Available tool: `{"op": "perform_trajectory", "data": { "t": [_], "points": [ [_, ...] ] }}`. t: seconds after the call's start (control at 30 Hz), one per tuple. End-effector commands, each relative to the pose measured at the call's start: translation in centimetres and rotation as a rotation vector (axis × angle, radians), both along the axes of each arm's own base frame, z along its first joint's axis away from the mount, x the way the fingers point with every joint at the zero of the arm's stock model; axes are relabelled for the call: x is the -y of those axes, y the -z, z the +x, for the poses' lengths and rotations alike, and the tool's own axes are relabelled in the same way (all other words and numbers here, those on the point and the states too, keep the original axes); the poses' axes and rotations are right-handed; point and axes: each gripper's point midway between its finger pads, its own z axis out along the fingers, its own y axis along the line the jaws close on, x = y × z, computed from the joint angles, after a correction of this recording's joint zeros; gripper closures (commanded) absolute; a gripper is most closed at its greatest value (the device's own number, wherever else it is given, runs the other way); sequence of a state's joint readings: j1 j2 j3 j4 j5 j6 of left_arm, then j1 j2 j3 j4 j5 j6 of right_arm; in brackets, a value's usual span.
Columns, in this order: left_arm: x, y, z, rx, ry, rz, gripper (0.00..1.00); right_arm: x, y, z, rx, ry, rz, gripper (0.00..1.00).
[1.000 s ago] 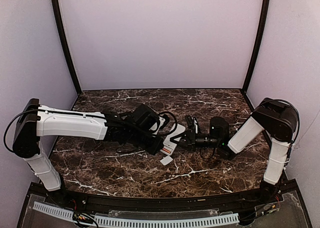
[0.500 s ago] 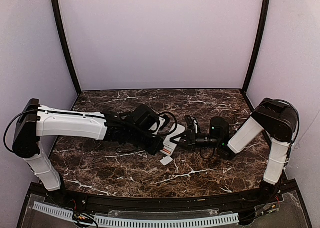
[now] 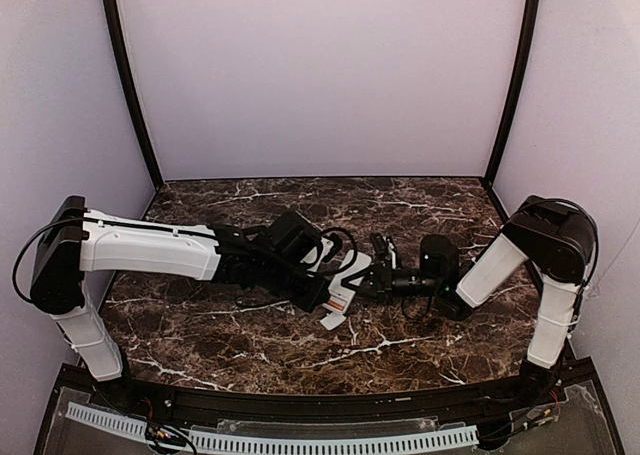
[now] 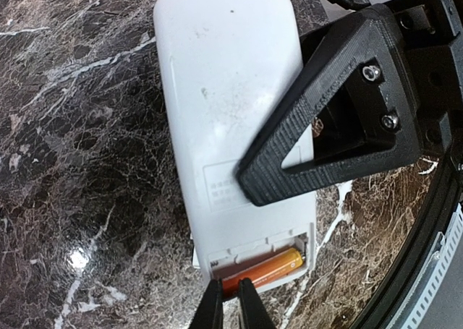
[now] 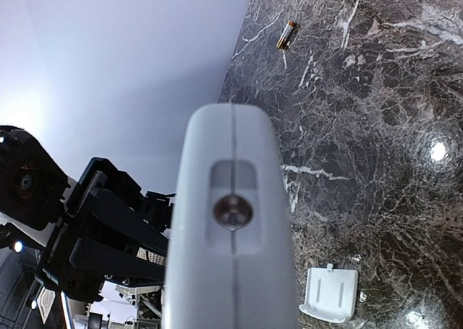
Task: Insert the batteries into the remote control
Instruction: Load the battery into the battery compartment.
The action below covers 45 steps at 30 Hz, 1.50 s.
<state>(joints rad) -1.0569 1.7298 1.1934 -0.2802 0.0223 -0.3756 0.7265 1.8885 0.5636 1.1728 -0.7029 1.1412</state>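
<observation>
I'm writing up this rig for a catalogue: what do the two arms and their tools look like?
Both arms, left arm and right arm, have white shell links between black joint housings, with thin black cables looping alongside. The right tool's finger is a black, ribbed, hollow triangle fixed by two silver screws.

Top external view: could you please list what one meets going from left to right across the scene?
Left arm's black shoulder joint → left arm's white link → remote control → right arm's white forearm → right arm's black elbow.
</observation>
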Motion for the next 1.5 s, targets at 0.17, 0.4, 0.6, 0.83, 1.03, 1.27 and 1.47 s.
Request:
{"op": "perform_trajectory", "data": {
  "t": [0.17, 0.4, 0.6, 0.83, 1.03, 1.27, 1.47],
  "points": [
    [0.6, 2.4, -1.9, -0.045, 0.064, 0.084, 0.92, -0.6, -4.2, -0.1, 0.125, -0.015, 0.138, 1.0],
    [0.9, 3.3, -2.4, -0.041, 0.087, 0.132, 0.93, -0.6, -4.8, -0.1, 0.136, -0.012, 0.155, 1.0],
    [1.7, 3.4, -3.2, -0.051, 0.117, 0.124, 0.93, -0.6, -5.1, 0.0, 0.142, -0.008, 0.167, 1.0],
    [1.8, 3.9, -3.3, -0.031, 0.13, 0.149, 0.93, -0.6, -5.6, -0.2, 0.139, -0.018, 0.198, 1.0],
    [1.4, 4.2, -2.8, -0.003, 0.118, 0.189, 0.93, -0.7, -5.8, -0.2, 0.14, -0.022, 0.201, 1.0],
    [0.7, 1.5, -1.6, 0.044, 0.075, 0.138, 0.91, -0.3, -4.4, -0.3, 0.121, -0.014, 0.156, 1.0],
    [-0.4, -3.3, 0.0, 0.11, 0.045, -0.027, 0.72, 0.2, -4.0, -0.3, 0.132, -0.009, 0.131, 1.0]
  ]
}}
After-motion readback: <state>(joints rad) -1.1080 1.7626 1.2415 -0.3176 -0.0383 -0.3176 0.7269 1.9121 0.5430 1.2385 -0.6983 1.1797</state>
